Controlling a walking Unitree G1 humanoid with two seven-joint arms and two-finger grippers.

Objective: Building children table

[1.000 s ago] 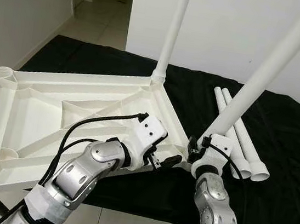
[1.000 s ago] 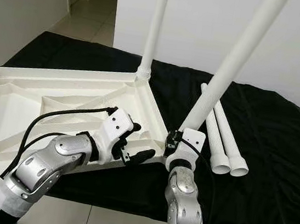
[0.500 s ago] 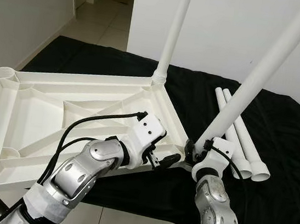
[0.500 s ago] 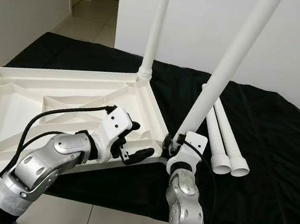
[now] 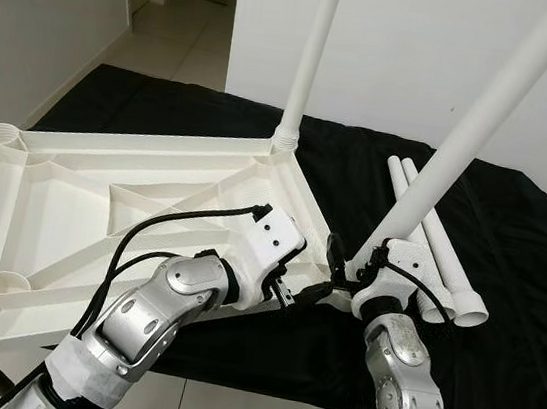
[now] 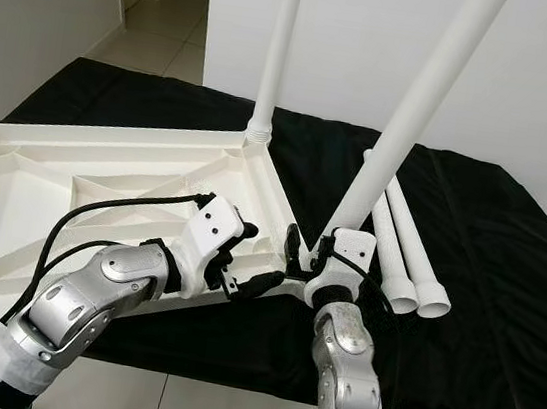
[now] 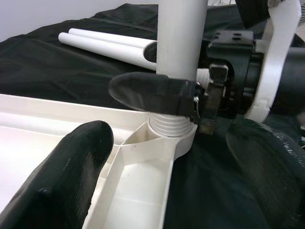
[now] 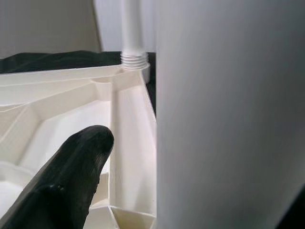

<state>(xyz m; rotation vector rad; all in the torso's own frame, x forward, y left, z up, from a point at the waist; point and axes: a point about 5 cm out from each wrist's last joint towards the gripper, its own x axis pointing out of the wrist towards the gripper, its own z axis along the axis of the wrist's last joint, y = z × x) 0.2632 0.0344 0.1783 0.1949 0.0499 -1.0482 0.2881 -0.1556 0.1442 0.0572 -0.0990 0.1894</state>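
- The right tool has risen a little by the near corner socket of the tabletop.
- The slanted leg between its open fingers now seems seated in that socket.
- The right wrist has turned, one black finger now pointing up.

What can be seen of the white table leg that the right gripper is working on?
The table leg is a long, smooth white tube, plastic by its look, leaning up and to the right out of frame. Its ribbed, threaded foot sits in the near corner socket of the upturned tabletop. The right gripper is open round its lower end, with one finger across it just above the threads.
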